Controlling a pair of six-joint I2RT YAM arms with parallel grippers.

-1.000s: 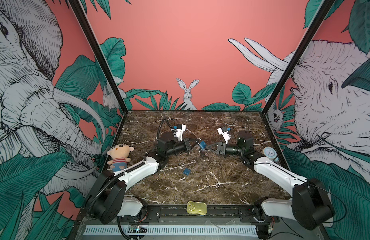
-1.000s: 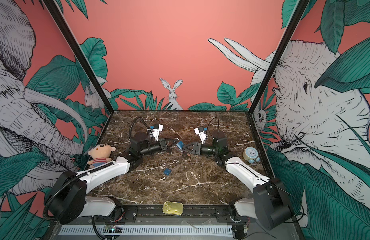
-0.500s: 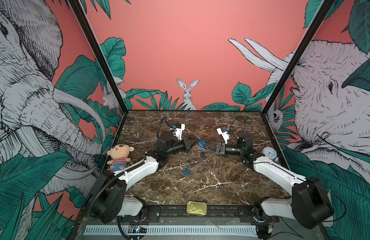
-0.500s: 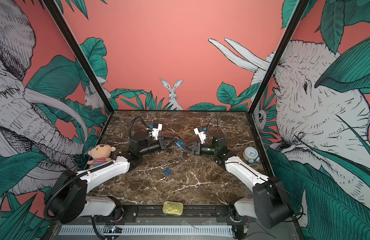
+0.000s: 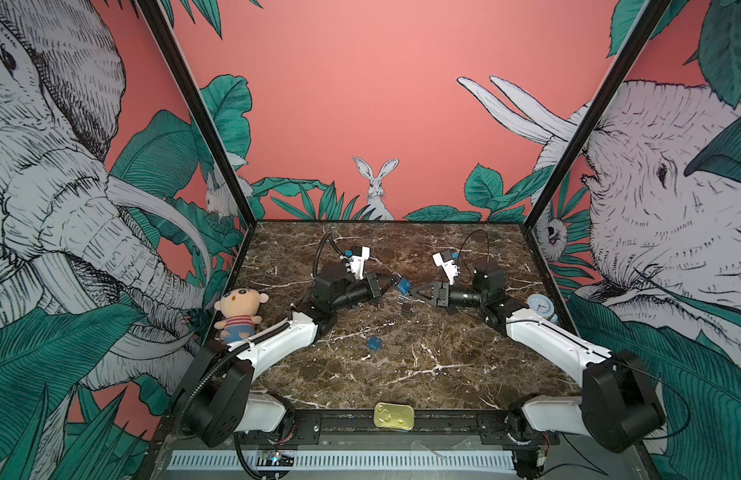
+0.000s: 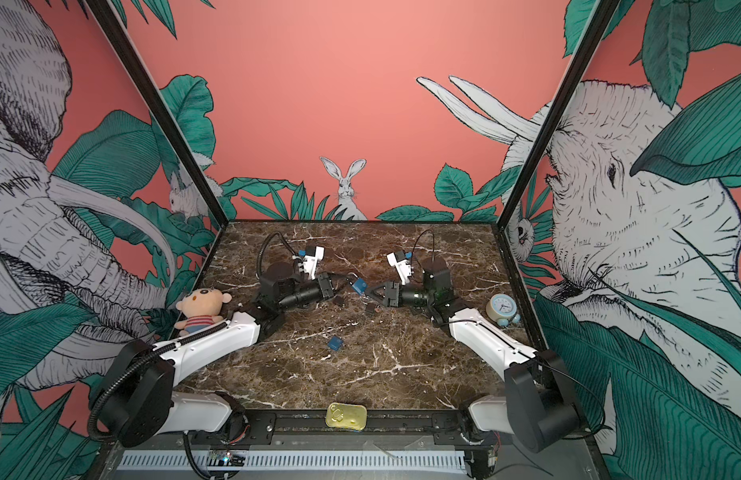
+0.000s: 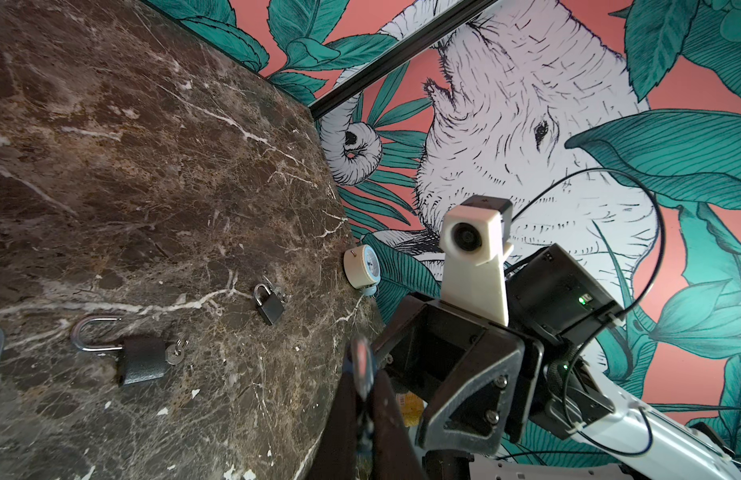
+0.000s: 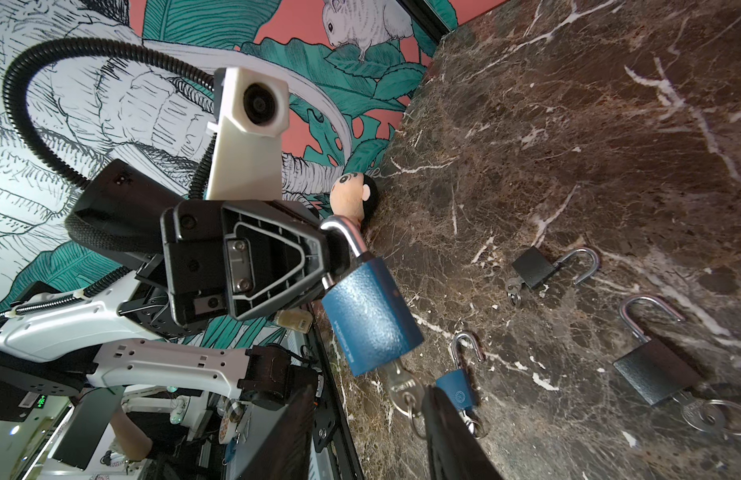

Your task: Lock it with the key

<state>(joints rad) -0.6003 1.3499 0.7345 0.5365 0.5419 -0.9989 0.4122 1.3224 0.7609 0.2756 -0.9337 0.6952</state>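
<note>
A blue padlock hangs in the air between the two arms, seen in both top views. My left gripper is shut on its steel shackle. A silver key with a ring sticks out of the lock's underside. My right gripper is open around that key, which lies close against one finger, while the other finger stands well off. In the top views the right gripper points at the padlock from the right.
On the marble lie a small blue padlock, a small black padlock and a larger black padlock, all with shackles open. A plush doll sits left, a clock right, a tin at the front edge.
The right gripper's jaws have widened a little by the key. The left gripper and the blue padlock have barely shifted.
</note>
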